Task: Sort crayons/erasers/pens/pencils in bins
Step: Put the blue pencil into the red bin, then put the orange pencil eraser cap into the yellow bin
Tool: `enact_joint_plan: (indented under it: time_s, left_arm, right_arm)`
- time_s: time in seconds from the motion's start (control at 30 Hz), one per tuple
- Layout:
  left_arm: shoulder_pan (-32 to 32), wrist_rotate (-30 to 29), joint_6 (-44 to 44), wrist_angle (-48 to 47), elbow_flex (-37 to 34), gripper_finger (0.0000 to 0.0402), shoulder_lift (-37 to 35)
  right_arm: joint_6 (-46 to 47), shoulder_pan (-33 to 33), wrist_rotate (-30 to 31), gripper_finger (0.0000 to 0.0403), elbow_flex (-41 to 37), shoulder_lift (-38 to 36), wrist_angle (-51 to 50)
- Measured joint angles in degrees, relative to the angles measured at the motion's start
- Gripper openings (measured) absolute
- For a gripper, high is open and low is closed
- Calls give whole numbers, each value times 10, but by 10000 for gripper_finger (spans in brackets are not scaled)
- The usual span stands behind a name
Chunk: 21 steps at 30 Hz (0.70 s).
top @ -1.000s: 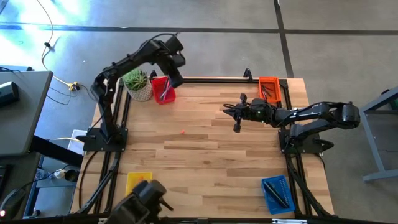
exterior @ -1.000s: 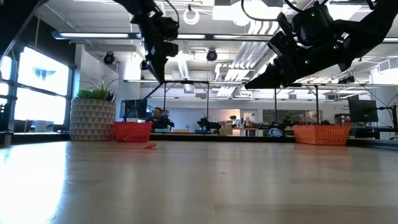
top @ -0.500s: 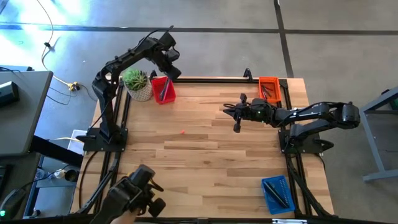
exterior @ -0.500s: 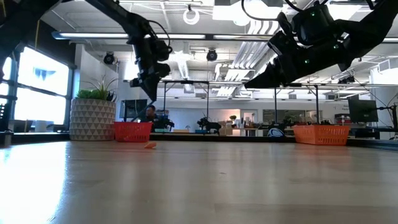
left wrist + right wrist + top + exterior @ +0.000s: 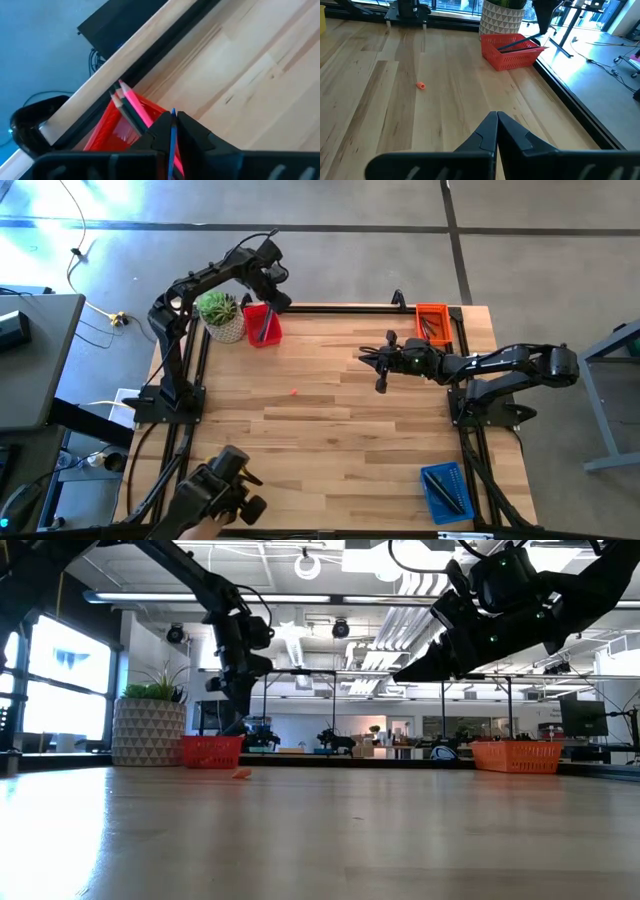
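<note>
My left gripper (image 5: 269, 301) hangs over the red bin (image 5: 262, 326) at the table's far left, next to the white plant pot, and is shut on a thin blue pencil (image 5: 172, 134). The red bin (image 5: 118, 131) holds a pink pencil (image 5: 134, 104) and dark ones, which lean on its wall. A short orange crayon (image 5: 293, 392) lies alone on the wood, left of the table's middle. My right gripper (image 5: 366, 359) hovers shut with nothing in it, right of the middle; its fingertips (image 5: 496, 116) point toward the crayon (image 5: 421, 85). My left gripper pinches the blue pencil between its two fingers (image 5: 192, 131), which come steeply from above. The pencil slants away from the fingers, and its end (image 5: 172, 113) reaches far past the fingertips, down into the red bin. Whether that end touches anything in the bin cannot be told.
An orange bin (image 5: 433, 325) with sticks stands at the far right corner, and a blue bin (image 5: 445, 490) with pens at the near right. A dark hand-held device (image 5: 222, 492) hangs over the near left corner. Bare wood lies around the crayon.
My left gripper has gone down and toward the table's far left, to above the red bin, carrying the blue pencil. The dark device at the near left corner has shifted.
</note>
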Motion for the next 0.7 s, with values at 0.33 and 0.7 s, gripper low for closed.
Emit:
enact_joint_plan:
  time_s: [0.33,0.7]
  left_arm:
    - [2,-30,7,-1,0,74,-2]
    - [-68,-59,65,-41,0,49,-72]
  right_arm:
    - [4,0,0,0,0,0,0]
    - [3,0,0,0,0,0,0]
